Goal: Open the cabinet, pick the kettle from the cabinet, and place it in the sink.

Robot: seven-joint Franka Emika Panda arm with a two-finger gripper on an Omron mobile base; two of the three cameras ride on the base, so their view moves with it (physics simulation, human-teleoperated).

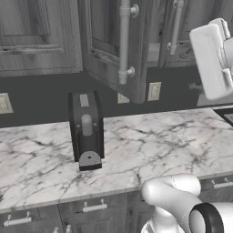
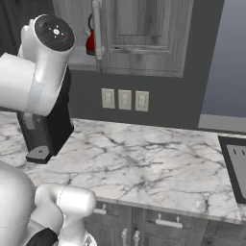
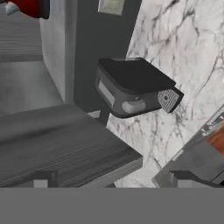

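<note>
The cabinet's left door (image 1: pixel 109 50) stands swung out over the counter, its long silver handle (image 1: pixel 124 41) facing me; the right door (image 2: pixel 139 33) is shut. In the gap beside the right door's handle a bit of the red kettle (image 2: pixel 90 42) peeks out. The hand view shows the kettle (image 3: pixel 27 7) at the top left corner, far from my gripper (image 3: pixel 112 181), which is open with nothing between its dark fingertips (image 3: pixel 41 179). A grey wood-grain door panel (image 3: pixel 57 148) lies close under the hand. The sink (image 2: pixel 236 166) is at the counter's right end, and its corner (image 1: pixel 226 116) shows at the right edge.
A black coffee machine (image 1: pixel 86 129) stands on the white marble counter (image 1: pixel 150 150) below the open door, partly behind my arm (image 2: pixel 36 77) in the right base view. Wall outlets (image 2: pixel 125 99) sit on the dark backsplash. Low drawers with short handles (image 1: pixel 94 207) run under the counter.
</note>
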